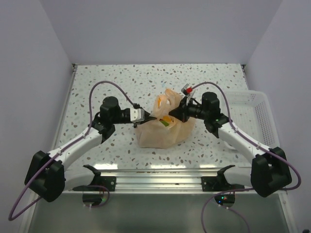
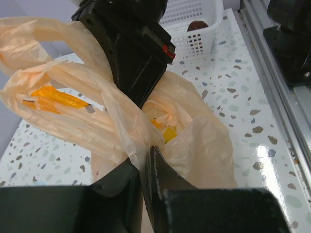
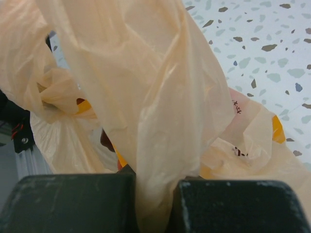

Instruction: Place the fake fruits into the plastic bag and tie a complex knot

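The plastic bag (image 1: pixel 163 130) sits mid-table, pale peach and crinkly, with one handle loop (image 1: pixel 168 98) standing up. Fake fruits show through it as yellow and green patches (image 1: pixel 166 121); yellow (image 2: pixel 168 133) and dark maroon (image 3: pixel 107 141) pieces peek out in the wrist views. My left gripper (image 1: pixel 151 118) comes in from the left and is shut on a fold of bag plastic (image 2: pixel 146 156). From the right, my right gripper (image 1: pixel 172 115) is shut on a broad strip of the bag's handle (image 3: pixel 155 187). The two grippers nearly meet above the bag's mouth. No knot is in view.
A white perforated basket (image 1: pixel 253 112) stands at the right edge of the table, with one dark piece (image 2: pixel 197 25) in it. An aluminium rail (image 1: pixel 155 175) runs along the near edge between the arm bases. White walls close in the speckled tabletop (image 1: pixel 97 87).
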`<control>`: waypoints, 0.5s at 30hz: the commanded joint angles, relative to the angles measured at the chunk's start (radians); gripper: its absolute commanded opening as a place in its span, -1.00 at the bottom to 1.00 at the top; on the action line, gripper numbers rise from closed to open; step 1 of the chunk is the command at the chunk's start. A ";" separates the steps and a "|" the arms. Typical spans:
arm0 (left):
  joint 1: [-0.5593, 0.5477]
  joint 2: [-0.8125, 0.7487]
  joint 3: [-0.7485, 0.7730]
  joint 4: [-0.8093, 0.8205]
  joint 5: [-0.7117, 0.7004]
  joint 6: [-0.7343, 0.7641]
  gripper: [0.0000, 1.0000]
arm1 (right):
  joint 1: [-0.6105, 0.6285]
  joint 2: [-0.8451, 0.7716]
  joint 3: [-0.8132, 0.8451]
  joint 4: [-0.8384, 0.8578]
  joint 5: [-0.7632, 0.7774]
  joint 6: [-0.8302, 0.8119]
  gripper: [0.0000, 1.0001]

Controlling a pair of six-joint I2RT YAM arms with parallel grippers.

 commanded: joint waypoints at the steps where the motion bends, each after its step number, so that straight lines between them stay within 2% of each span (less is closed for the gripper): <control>1: -0.008 -0.006 0.006 -0.044 0.037 0.216 -0.66 | 0.000 -0.003 0.028 -0.026 -0.048 -0.001 -1.00; 2: -0.006 -0.001 0.012 -0.038 0.015 0.198 -0.50 | -0.002 -0.006 0.020 -0.023 -0.058 -0.003 -1.00; 3: -0.006 0.002 0.010 0.016 -0.043 0.104 -0.17 | 0.001 -0.013 0.014 -0.006 -0.071 0.002 -1.00; 4: -0.006 0.011 0.010 0.044 -0.074 0.044 -0.04 | 0.000 -0.020 0.008 0.002 -0.078 0.003 -1.00; 6: -0.008 0.028 0.033 0.057 -0.135 -0.081 0.06 | 0.001 -0.024 -0.009 0.014 -0.087 0.002 -1.00; 7: -0.006 0.045 0.047 0.028 -0.149 -0.099 0.22 | 0.001 -0.026 -0.014 0.026 -0.085 0.006 -1.00; 9: -0.006 0.059 0.075 0.019 -0.169 -0.167 0.39 | 0.000 -0.027 -0.026 0.037 -0.084 0.009 -1.00; 11: -0.006 0.085 0.104 0.011 -0.166 -0.207 0.42 | 0.000 -0.030 -0.034 0.048 -0.084 0.012 -1.00; 13: -0.008 0.111 0.124 -0.012 -0.170 -0.241 0.55 | 0.000 -0.033 -0.035 0.049 -0.072 0.012 -1.00; 15: -0.008 0.120 0.133 -0.012 -0.178 -0.271 0.57 | 0.000 -0.035 -0.038 0.049 -0.067 0.017 -1.00</control>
